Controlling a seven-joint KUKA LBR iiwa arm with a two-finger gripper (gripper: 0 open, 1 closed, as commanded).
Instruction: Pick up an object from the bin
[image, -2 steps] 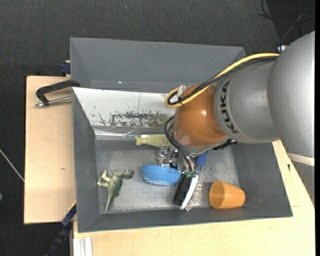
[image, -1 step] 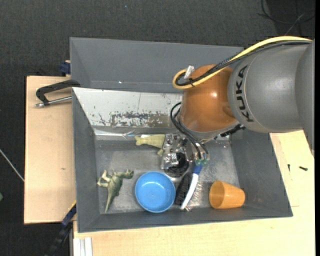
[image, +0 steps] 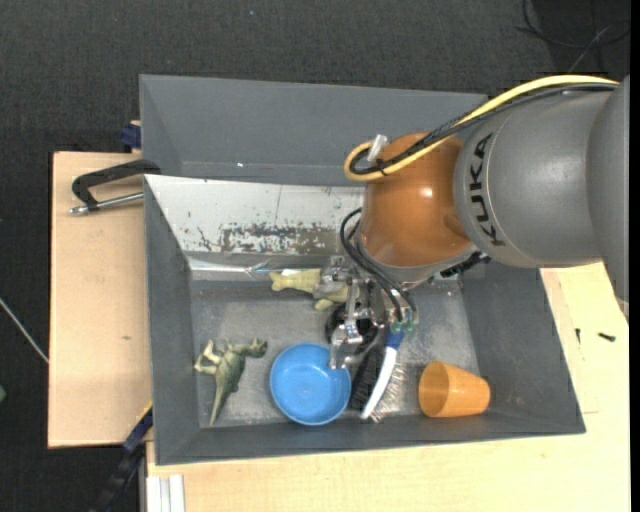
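Observation:
My gripper (image: 352, 338) hangs low in the middle of the bin, just above the far right rim of a blue bowl (image: 308, 385) and the upper end of a black-bristled brush with a blue and white handle (image: 377, 378). The brush leans beside the bowl's right side. A pale yellow toy dinosaur (image: 305, 282) lies just behind the gripper, partly hidden by it. I see nothing held between the fingers.
A green toy dinosaur (image: 228, 364) lies at the bin's left front. An orange cup (image: 452, 391) lies on its side at the right front. The arm's orange cover hides the bin's right rear part.

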